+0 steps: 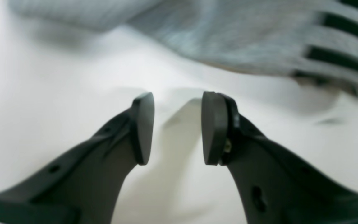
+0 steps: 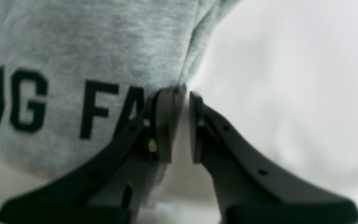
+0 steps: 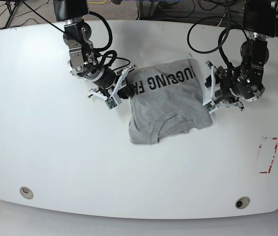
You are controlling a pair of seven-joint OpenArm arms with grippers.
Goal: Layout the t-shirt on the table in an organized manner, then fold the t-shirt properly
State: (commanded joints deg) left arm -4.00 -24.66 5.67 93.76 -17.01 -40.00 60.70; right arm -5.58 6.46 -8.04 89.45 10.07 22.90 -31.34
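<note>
The t-shirt lies near the middle of the surface, a little toward 1 o'clock. It is bunched, the lower part doubled over itself, with the letters facing up. It seems that the laying-out step is only partly done, and no proper fold is made yet.

The right gripper is at the shirt's 9 o'clock edge. Its jaws stand nearly together with a thin gap, and the cloth edge meets their tips; whether it pinches cloth, one cannot tell. The left gripper, at the 3 o'clock edge, is spread and holds nothing.

Count: one t-shirt, two grippers, two grommet holes, one tape mark.
</note>
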